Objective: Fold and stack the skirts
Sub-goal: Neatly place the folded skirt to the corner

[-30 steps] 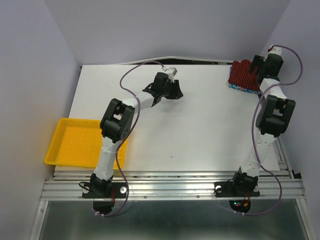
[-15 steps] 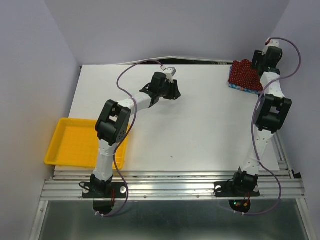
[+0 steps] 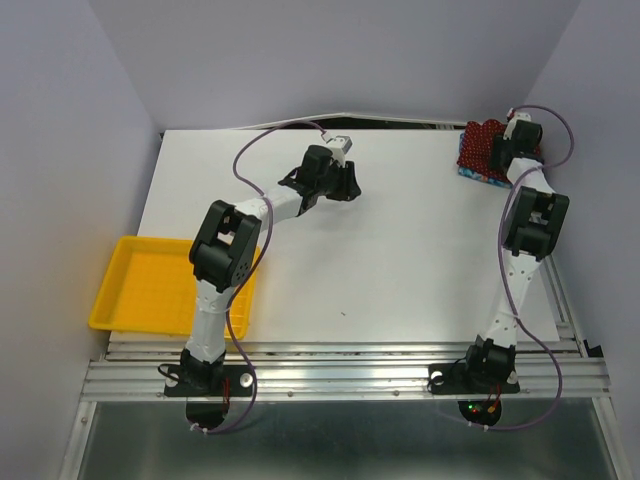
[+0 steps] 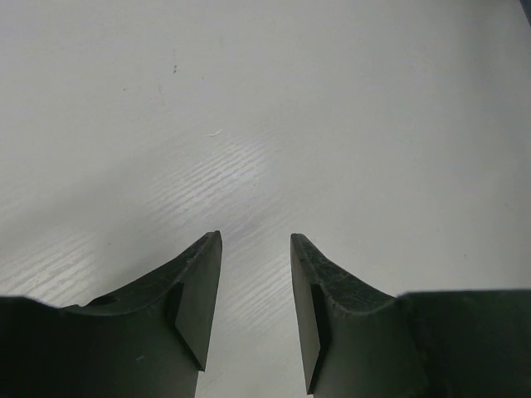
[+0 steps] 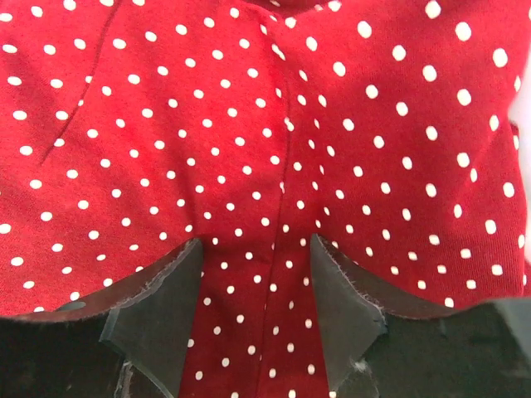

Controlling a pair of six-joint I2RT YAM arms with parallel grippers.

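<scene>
The dark red skirt with white dots (image 3: 478, 140) lies folded on top of the blue floral skirt (image 3: 478, 173), of which only an edge shows, at the table's far right corner. My right gripper (image 3: 497, 152) is down on this stack. In the right wrist view the red skirt (image 5: 249, 108) fills the frame, and the right gripper (image 5: 255, 240) is open with its fingertips (image 5: 178, 282) set against the cloth, a vertical crease between them. My left gripper (image 3: 350, 185) is open and empty over bare white table (image 4: 265, 99) at the far middle; it also shows in the left wrist view (image 4: 255, 236).
A yellow plastic tray (image 3: 110, 300) sits at the near left, partly overhanging the table's edge. Purple walls close in the back and both sides. The right arm stands along the table's right edge.
My right gripper has come down from above the stack onto the red skirt. The left arm has hardly moved.
</scene>
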